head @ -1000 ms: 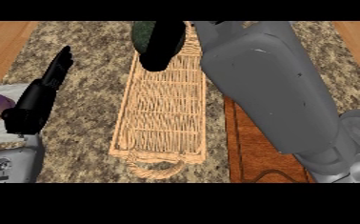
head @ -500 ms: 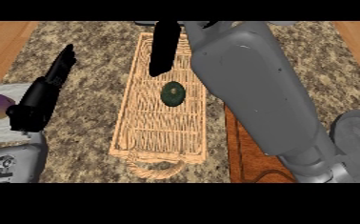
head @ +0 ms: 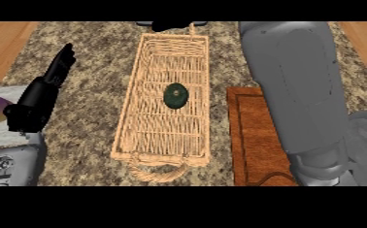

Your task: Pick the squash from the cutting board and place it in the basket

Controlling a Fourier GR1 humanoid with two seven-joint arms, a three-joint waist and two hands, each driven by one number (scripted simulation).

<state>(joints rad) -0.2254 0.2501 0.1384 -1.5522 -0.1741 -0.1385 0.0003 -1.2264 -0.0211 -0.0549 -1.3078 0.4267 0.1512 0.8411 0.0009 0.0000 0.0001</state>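
The small dark green oval squash [head: 175,96] lies on the woven floor of the long pale wicker basket [head: 141,81], about midway along it and touching neither side wall, well below the right robot hand [head: 171,26] in the head view. That right robot hand shows only as a dark shape at the basket's far end, above the far rim, and whether its fingers are spread or curled cannot be told; nothing is seen in it. Its grey forearm [head: 297,91] runs down the view's right side over the reddish-brown wooden cutting board [head: 251,135], which lies just beside the basket on the speckled granite desk [head: 93,57]. The left robot hand [head: 44,93] rests at the left, well apart from the basket, fingers straight and holding nothing. Judged from this, the placing step looks done. What seems to remain is to draw the right arm clear without brushing the basket's rim.
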